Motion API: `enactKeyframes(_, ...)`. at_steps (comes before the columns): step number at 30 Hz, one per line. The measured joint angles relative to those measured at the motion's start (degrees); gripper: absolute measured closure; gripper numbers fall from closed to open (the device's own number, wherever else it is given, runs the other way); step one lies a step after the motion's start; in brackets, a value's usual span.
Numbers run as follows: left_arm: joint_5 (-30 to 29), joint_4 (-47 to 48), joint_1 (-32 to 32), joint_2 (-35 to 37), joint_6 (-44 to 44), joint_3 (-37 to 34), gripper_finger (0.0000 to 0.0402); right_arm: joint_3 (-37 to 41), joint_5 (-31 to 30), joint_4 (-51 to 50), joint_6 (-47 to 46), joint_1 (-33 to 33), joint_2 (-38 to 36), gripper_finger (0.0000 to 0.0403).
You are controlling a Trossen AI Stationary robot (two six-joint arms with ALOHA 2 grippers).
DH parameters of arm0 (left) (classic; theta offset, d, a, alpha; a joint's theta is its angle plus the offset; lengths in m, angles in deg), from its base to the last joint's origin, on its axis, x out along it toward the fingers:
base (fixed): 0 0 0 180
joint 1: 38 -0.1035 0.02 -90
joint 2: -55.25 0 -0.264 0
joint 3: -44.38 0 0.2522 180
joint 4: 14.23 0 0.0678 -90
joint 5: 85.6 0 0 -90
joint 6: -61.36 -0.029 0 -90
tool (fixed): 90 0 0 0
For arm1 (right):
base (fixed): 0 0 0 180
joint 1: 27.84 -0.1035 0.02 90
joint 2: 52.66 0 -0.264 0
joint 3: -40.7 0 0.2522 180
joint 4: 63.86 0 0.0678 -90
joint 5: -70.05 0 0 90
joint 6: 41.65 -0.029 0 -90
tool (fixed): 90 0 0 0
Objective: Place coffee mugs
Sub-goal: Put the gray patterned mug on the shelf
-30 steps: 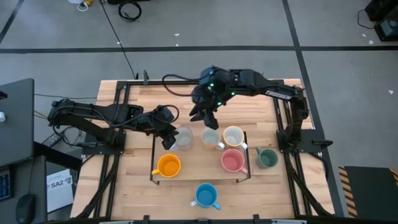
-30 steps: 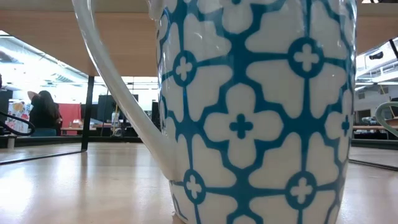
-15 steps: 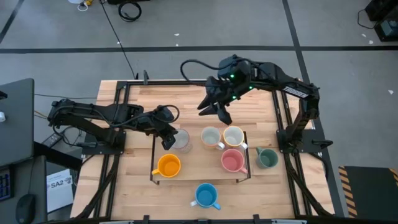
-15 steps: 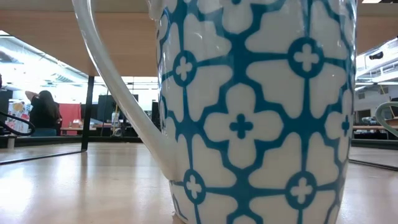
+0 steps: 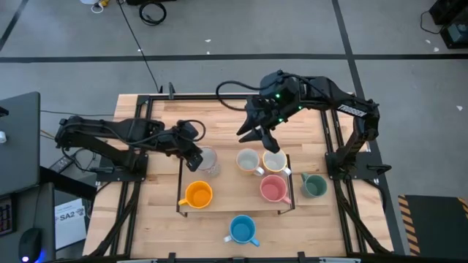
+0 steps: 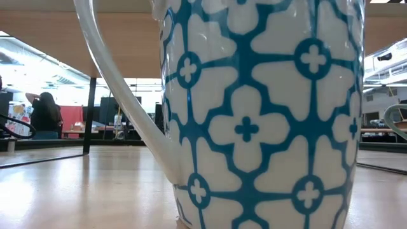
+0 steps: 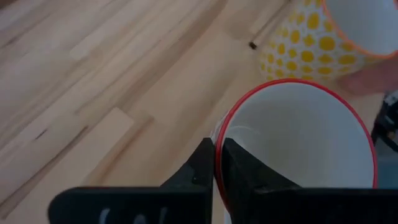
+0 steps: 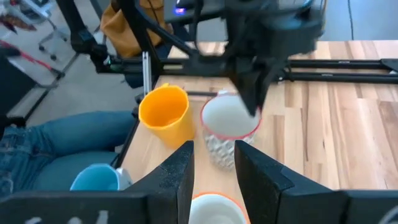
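A white mug with a red rim (image 5: 209, 161) stands at the far left of a dark-framed wooden tray (image 5: 180, 186), and my left gripper (image 5: 196, 156) is shut on it. On the tray are also a white mug (image 5: 248, 161), a yellow-dotted one (image 5: 274, 161), a pink one (image 5: 273, 188) and an orange one (image 5: 198, 195). A green mug (image 5: 314, 185) stands right of the tray and a blue one (image 5: 243, 229) nearer the table's front edge. My right gripper (image 5: 256, 134) hangs open above the table, on the far side of the white mug, with nothing between its fingers. My left gripper pinches the red-rimmed mug's rim (image 7: 217, 138) on the side toward the table's left, one finger (image 7: 244, 175) inside the mug and one (image 7: 198, 173) outside. The fingers slant down from the left. The mug stays upright; whether its base is off the tray I cannot tell.
The low view is almost filled by the blue-and-white patterned mug (image 6: 254, 114) close to the camera. Bare wood lies on the table's far half (image 5: 205, 120) and on the tray between the orange and pink mugs. Metal arm frames run along both table sides.
My right gripper has risen and drawn away from the white mug toward the table's far right, staying open. My left gripper has closed its fingers on the red-rimmed mug's rim, and the mug has shifted slightly toward the table's left.
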Motion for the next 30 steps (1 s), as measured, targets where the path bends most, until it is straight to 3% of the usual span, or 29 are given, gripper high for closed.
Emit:
enactKeyframes(15,-2.7,10.6,3.8,0.0,9.8,1.9,0.0380,0.0,-2.5,-1.1,0.6,-5.1,0.0,0.0282)
enactKeyframes(30,-3.2,11.2,4.5,0.0,9.9,1.9,0.0369,0.0,-2.5,-1.1,0.6,-7.9,0.1,0.0282)
